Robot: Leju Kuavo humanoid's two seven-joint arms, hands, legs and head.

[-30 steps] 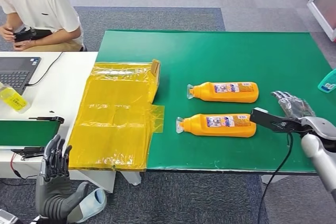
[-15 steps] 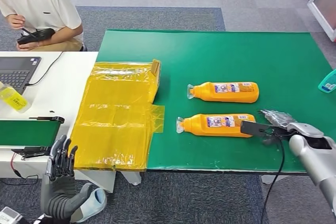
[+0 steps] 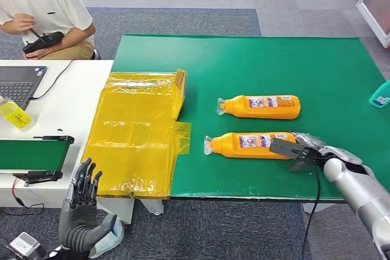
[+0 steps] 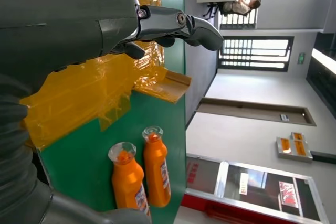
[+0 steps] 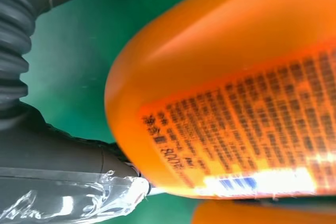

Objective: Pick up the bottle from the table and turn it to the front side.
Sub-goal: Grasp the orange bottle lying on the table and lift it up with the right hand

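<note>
Two orange plastic bottles lie near the green bench's front edge, and the right hand (image 3: 301, 150) has slid in against the nearer bottle's (image 3: 250, 145) base, its grip unclear.

We are seeing the orange bottle (image 5: 222, 87) lying close up on the green mat (image 5: 71, 72), its printed label facing us, while the right hand (image 5: 67, 182) is reaching beside its base.

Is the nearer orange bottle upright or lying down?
Lying down: the nearer orange bottle rests lengthwise on the green table, clear cap toward the yellow sheet.
</note>
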